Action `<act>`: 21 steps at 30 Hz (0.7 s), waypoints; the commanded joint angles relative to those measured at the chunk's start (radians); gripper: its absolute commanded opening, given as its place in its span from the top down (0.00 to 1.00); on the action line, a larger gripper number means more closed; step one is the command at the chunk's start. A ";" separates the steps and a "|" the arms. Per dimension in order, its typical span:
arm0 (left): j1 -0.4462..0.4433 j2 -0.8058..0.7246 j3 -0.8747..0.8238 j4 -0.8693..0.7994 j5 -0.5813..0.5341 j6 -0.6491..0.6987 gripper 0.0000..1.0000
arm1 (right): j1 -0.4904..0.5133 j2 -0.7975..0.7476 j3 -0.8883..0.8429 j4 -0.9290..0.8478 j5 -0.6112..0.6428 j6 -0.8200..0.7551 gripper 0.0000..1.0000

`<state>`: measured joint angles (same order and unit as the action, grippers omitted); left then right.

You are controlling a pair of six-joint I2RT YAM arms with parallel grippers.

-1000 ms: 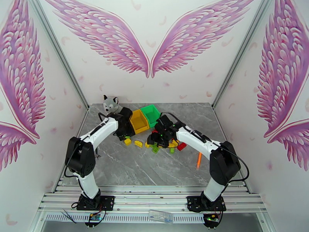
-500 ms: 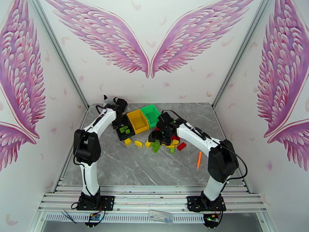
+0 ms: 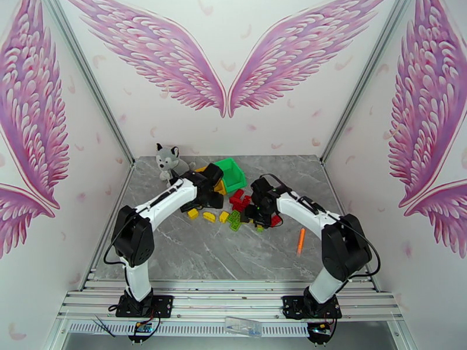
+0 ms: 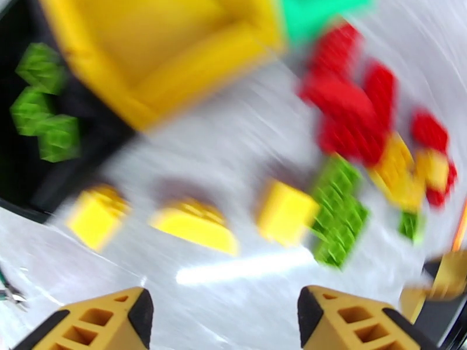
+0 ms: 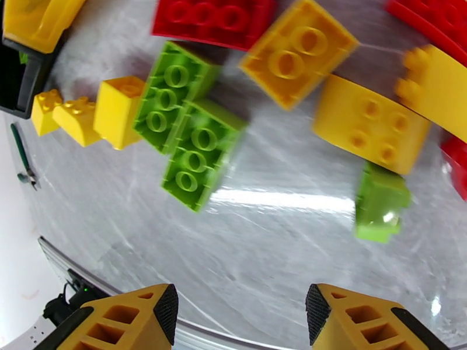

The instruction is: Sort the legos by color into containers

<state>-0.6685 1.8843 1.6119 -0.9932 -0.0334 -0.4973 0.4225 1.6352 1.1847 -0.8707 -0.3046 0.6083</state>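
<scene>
The left arm has swung off the far-left corner and now hangs over the black and yellow bins, so the plush husky (image 3: 168, 160) is back in sight at the far left. The right arm has slid a touch to the right, and a clump of red bricks (image 3: 238, 200) is uncovered between the two arms.

Left to right now. The black bin (image 4: 23, 176) has three green bricks (image 4: 55, 138) lying in it, blurred but clearly inside. Joined to it is the yellow bin (image 4: 157, 48), then the green bin (image 3: 230, 175) at the far right end of the row.

Just near the bins, three yellow bricks (image 3: 209, 216) lie in a line on the grey table (image 3: 192, 258), each apart from the next. Right of them two long green bricks (image 5: 192, 123) touch, undersides up. More yellow pieces (image 5: 368, 123) and red ones crowd beyond, with one small green brick (image 5: 379, 208) on its own.

The left gripper (image 4: 222, 313) hovers above the yellow bricks, fingers spread, nothing between them. The right gripper (image 5: 242, 313) is also spread and empty, over bare table on the near side of the green pair. An orange stick (image 3: 300, 241) lies well off to the right.
</scene>
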 commanded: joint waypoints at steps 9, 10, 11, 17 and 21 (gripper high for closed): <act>-0.152 0.096 -0.059 0.121 0.092 0.013 0.25 | -0.094 -0.230 -0.188 -0.019 0.019 0.015 0.26; -0.156 0.110 -0.055 0.118 0.090 0.012 0.25 | -0.095 -0.241 -0.195 -0.020 0.019 0.019 0.26; -0.160 0.126 -0.051 0.117 0.090 0.008 0.24 | -0.094 -0.254 -0.203 -0.021 0.020 0.022 0.26; -0.163 0.210 -0.012 0.109 0.084 0.017 0.23 | -0.097 -0.302 -0.221 -0.025 0.021 0.041 0.24; -0.164 0.272 0.052 0.095 0.084 0.032 0.23 | -0.098 -0.300 -0.202 -0.036 0.024 0.034 0.24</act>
<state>-0.8341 2.1246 1.5986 -0.8875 0.0517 -0.4854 0.3336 1.3491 0.9752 -0.8825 -0.2947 0.6327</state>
